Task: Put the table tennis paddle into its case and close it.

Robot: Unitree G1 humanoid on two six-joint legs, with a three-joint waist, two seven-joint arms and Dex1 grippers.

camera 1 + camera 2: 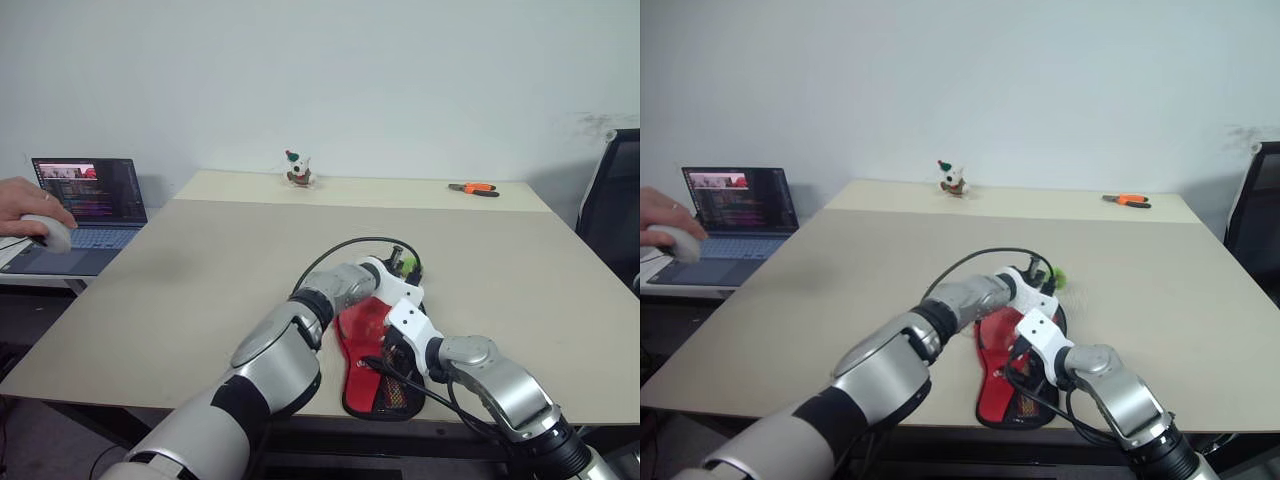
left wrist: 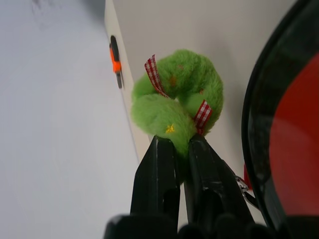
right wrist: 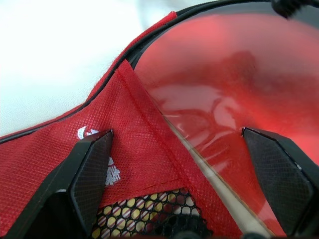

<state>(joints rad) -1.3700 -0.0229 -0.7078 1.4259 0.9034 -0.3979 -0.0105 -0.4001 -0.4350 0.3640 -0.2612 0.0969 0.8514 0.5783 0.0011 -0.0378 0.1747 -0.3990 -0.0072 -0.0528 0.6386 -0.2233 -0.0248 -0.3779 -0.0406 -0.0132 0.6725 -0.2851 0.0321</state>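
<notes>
1. The table tennis paddle is lying with its red face up inside its case, near the front edge of the table, at about 5 o'clock from the table's middle in the head views.
2. My right gripper is hovering just over the case with its jaws spread wide, holding nothing. One finger is standing over the red fabric flap with the white logo; the other is standing over the paddle's glossy face.
3. The case's cover is lying flat over the paddle, and the paddle's face is showing through the clear window at about 1 o'clock from the mesh pocket in the right wrist view.
4. My left gripper is reaching across to the far end of the case, at 12 o'clock from my right one. Its jaws are pinched on a green fuzzy ring with red-checked ribbons.
5. In the left wrist view, the case's black rim and the red face are sitting just beside that ring.
6. My arms are covering much of the case in the head views; the paddle's handle is hard to make out, and I cannot tell how far the zip is done up.
7. Farther out, an orange-handled tool and a small figurine are resting near the table's far edge.
8. At 9 o'clock, a laptop is sitting open, with a person's hand on a mouse.
</notes>
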